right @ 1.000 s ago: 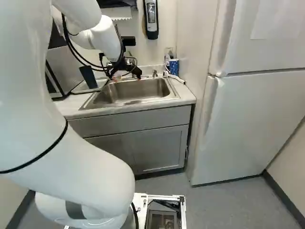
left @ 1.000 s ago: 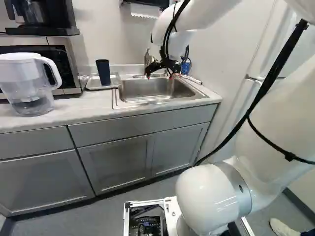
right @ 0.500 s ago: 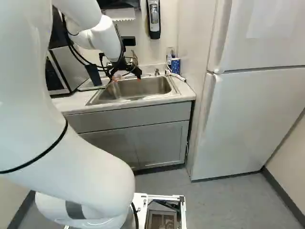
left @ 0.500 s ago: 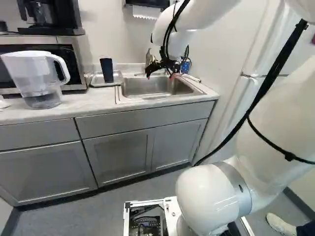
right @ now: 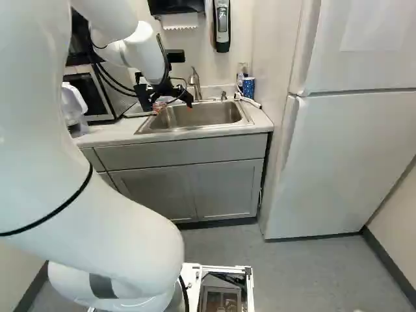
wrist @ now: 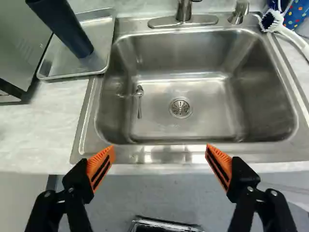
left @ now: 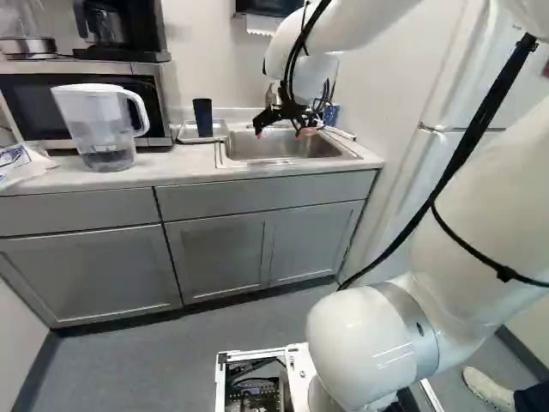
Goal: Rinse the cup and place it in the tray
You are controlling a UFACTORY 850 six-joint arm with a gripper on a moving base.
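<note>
The black gripper (left: pixel 278 129) appears over the back edge of the sink (left: pixel 283 145) in the left base view. In the wrist view the gripper (wrist: pixel 160 153) is open, its orange pads wide apart with nothing between them, and the sink (wrist: pixel 181 89) lies ahead. A dark blue cup (left: pixel 202 118) stands on the metal tray (wrist: pixel 58 58), wider end up, beside the sink's left side. The arm hides the cup in the right base view. The faucet (right: pixel 195 83) rises behind the basin.
A small spoon-like utensil (wrist: pixel 139 104) lies in the sink. A brush (wrist: pixel 271 20) and a dotted blue cup (right: pixel 248 86) are at its back right corner. A water pitcher (left: pixel 101 129) stands before the microwave (left: pixel 34 107). The fridge (right: pixel 351 149) is to the right.
The base has moved: counter, sink and cup have shifted rightward in both base views. The arm keeps its pose, and the cup still stands on the tray. A plastic bag has come into view.
</note>
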